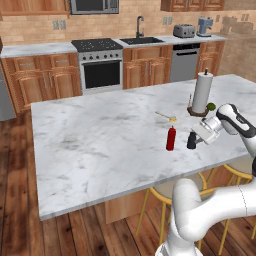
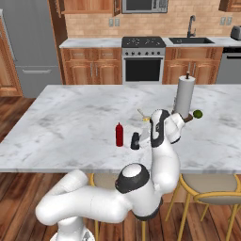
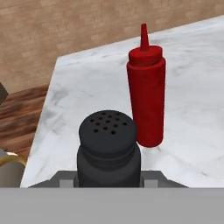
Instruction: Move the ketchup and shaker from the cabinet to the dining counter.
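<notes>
The red ketchup (image 1: 171, 139) (image 2: 119, 135) (image 3: 147, 98) stands upright on the white marble dining counter (image 1: 100, 140) (image 2: 70, 122), near its front edge. Just right of it is the small black shaker (image 1: 191, 141) (image 2: 135, 140) (image 3: 108, 146), upright and low at the counter's surface. My gripper (image 1: 195, 140) (image 2: 139, 140) (image 3: 108, 183) reaches in from the right and is shut on the shaker's lower body. In the hand view the shaker's perforated top sits close in front, with the ketchup a short gap behind it.
A paper towel roll (image 1: 202, 92) (image 2: 185, 96) and a small green fruit (image 1: 211, 106) (image 2: 197, 113) stand behind the gripper. A small yellow item (image 1: 170, 118) lies beyond the ketchup. Yellow-legged stools (image 1: 165, 192) (image 2: 207, 186) line the front edge. Wall cabinets (image 1: 192, 4) hang at the back.
</notes>
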Tool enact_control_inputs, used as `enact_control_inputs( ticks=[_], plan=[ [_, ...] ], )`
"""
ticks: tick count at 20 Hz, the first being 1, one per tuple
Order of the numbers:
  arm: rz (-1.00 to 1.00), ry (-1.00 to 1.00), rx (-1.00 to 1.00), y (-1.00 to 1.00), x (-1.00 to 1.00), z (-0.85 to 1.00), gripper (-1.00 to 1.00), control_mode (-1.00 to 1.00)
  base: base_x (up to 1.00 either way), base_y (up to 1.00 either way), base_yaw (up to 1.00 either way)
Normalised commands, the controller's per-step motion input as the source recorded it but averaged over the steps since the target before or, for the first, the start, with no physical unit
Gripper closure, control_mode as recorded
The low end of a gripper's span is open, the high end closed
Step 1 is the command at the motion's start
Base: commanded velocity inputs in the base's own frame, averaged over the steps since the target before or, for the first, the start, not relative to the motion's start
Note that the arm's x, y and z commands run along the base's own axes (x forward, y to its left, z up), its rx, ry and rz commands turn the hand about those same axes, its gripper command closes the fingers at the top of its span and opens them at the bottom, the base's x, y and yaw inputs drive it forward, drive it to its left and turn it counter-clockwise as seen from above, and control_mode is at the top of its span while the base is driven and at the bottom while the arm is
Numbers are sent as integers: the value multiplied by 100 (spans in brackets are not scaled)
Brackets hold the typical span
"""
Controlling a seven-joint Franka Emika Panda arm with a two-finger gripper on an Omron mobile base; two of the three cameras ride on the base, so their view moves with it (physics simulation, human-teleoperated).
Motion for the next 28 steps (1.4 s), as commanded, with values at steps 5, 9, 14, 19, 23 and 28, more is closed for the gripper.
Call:
enact_control_inputs(
  ticks=[5,9,14,19,23,28],
  plan=[
    [0,0,5,0,7,-17,100,-100,0,0,0],
    [0,-1,0,0,5,-20,100,-100,0,0,0],
    [0,-6,0,0,10,-16,100,-100,0,0,0],
    [0,-6,0,0,15,-8,100,-100,0,0,0],
    [0,-6,0,0,12,-11,100,-100,0,0,0],
    [0,-6,0,2,13,-13,100,-100,0,0,0]
  ],
)
